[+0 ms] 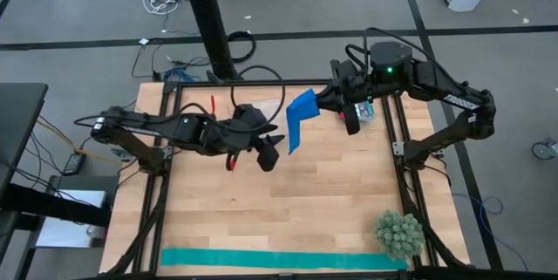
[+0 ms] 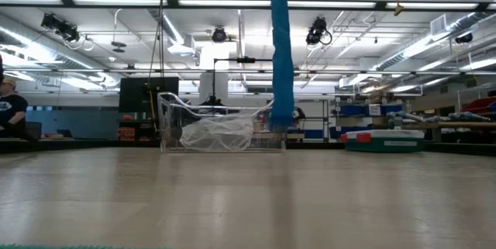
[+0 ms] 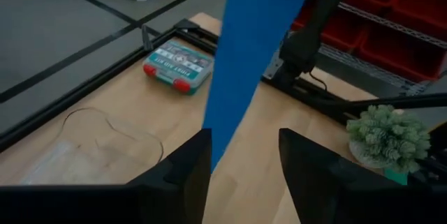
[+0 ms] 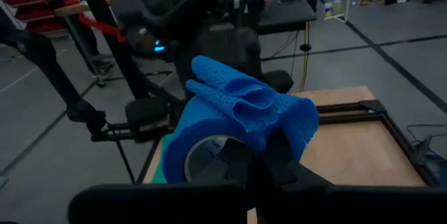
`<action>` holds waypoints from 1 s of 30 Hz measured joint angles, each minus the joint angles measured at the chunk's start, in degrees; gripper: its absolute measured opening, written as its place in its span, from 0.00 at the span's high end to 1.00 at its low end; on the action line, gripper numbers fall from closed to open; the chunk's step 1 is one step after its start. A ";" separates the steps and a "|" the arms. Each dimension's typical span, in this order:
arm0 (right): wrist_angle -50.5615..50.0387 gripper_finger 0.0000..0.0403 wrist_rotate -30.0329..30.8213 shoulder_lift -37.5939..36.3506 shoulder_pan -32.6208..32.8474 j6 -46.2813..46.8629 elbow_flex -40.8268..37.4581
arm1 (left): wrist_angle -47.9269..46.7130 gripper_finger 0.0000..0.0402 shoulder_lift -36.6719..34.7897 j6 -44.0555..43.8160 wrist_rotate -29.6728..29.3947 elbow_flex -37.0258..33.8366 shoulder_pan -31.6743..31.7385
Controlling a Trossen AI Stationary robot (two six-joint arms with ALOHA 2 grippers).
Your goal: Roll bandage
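Hanging from the clamped right gripper [image 1: 336, 99], the bandage [image 1: 301, 116] should be kept taut between the parted left gripper [image 3: 244, 155].

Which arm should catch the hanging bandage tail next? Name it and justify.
Left. The left gripper is open with the hanging bandage just beyond its fingers; the right gripper is shut on the bandage's bunched end.

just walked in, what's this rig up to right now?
It is mid bandage-roll. The right hand is shut on the bunched top end of the blue bandage, holding it up so the strip hangs free above the table. The left hand sits open with the strip's lower end just beyond its fingers, not gripping it. A teal strip lies along the table's near edge.
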 joint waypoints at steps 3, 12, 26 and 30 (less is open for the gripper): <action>0.95 1.00 0.18 0.07 -0.01 0.45 0.00 | 0.16 0.56 0.98 0.02 0.00 0.00 0.14; 2.31 1.00 1.52 0.14 0.69 2.04 0.00 | 0.19 0.56 1.92 0.66 -1.31 -0.02 0.97; 2.15 1.00 2.76 -0.17 1.49 3.92 0.00 | 2.70 0.92 3.05 3.66 -3.09 -0.02 2.67; 2.30 1.00 2.46 -0.58 1.30 3.59 0.00 | 2.84 0.98 1.09 3.57 -3.77 -0.02 3.03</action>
